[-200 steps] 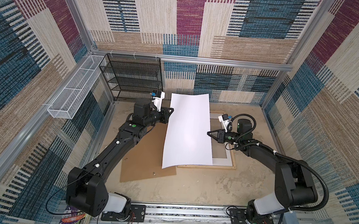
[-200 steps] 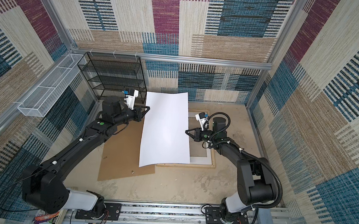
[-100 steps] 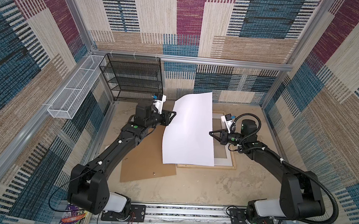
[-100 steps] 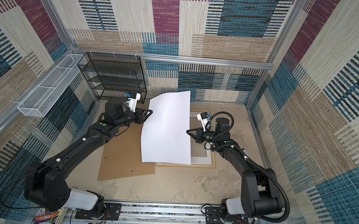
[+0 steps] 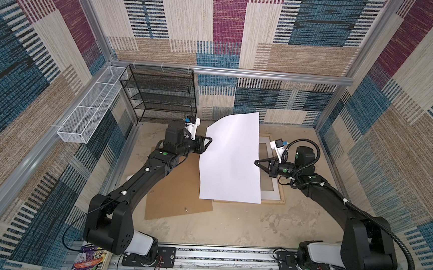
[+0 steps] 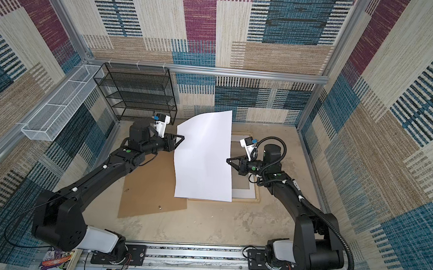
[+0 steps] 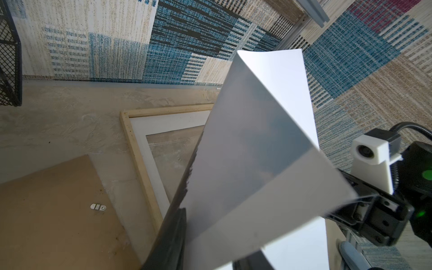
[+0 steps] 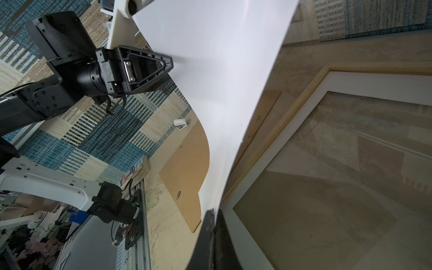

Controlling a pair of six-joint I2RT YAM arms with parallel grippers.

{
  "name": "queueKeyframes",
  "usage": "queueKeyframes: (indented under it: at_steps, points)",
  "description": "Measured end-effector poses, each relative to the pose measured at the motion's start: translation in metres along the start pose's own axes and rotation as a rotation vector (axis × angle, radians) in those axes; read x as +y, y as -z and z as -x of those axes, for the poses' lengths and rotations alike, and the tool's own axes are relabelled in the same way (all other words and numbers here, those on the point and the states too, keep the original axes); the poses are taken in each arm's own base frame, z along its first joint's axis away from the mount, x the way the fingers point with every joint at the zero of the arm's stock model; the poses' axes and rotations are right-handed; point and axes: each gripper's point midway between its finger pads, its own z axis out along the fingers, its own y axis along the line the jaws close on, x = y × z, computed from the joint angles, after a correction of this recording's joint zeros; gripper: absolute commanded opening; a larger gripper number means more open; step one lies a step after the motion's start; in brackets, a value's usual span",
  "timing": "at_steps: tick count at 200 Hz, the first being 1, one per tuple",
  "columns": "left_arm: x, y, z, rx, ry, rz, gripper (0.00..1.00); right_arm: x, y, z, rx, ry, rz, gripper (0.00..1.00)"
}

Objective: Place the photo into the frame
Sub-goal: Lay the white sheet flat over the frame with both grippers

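The right claw (image 5: 256, 162) stays clamped on the right edge of the photo (image 5: 230, 157), its fingers pressed together on the sheet in the right wrist view. The left claw (image 5: 210, 139) pinched the left edge a second ago and now has its fingers apart. The edge still sits between them in the left wrist view, though I cannot tell whether it touches either. The photo is no longer level: its far left corner has dropped, its far edge slopes up to the right, and the sheet bows. It hangs white back up over the frame (image 5: 270, 203), which lies flat on the table (image 5: 242, 228) with the mat (image 5: 268, 195) inside; the near left corner overlaps the board (image 5: 174, 198)
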Motion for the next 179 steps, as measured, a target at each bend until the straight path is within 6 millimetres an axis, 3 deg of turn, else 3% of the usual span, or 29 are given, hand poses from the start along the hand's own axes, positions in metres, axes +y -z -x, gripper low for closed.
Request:
queueKeyframes:
  at_steps: [33,61,133,179]
  points:
    - [0.004,-0.01,0.004,0.007,0.004,0.0,0.09,-0.012,0.003,-0.001,0.013,-0.057,-0.044,0.06]
    - [0.005,-0.024,0.01,0.018,0.006,-0.021,0.05,-0.032,0.008,-0.001,0.026,-0.118,-0.102,0.06]
    - [0.018,-0.069,0.011,0.07,0.068,-0.068,0.03,-0.077,0.034,0.024,0.021,-0.194,-0.208,0.07]
    - [0.027,-0.093,0.0,0.109,0.127,-0.095,0.04,-0.1,0.043,0.02,0.036,-0.254,-0.245,0.06]
